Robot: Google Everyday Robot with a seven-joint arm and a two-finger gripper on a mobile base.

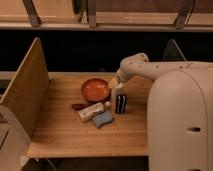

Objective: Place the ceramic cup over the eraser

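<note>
The ceramic cup (117,92) is a small white-cream cylinder standing on the wooden table (60,135), just right of the orange bowl. The eraser (121,104), a black upright block with thin white stripes, stands directly in front of the cup and touches or nearly touches it. My gripper (115,83) is at the end of the white arm that reaches in from the right. It is right at the cup's top, on its far left side. The cup's lower part is hidden behind the eraser.
A wide orange-red bowl (95,89) sits left of the cup. A white oblong with black markings, a flat blue sponge (102,119) and a small dark red object (78,106) lie in front. An upright wooden panel (25,95) bounds the left; my white body (180,120) fills the right.
</note>
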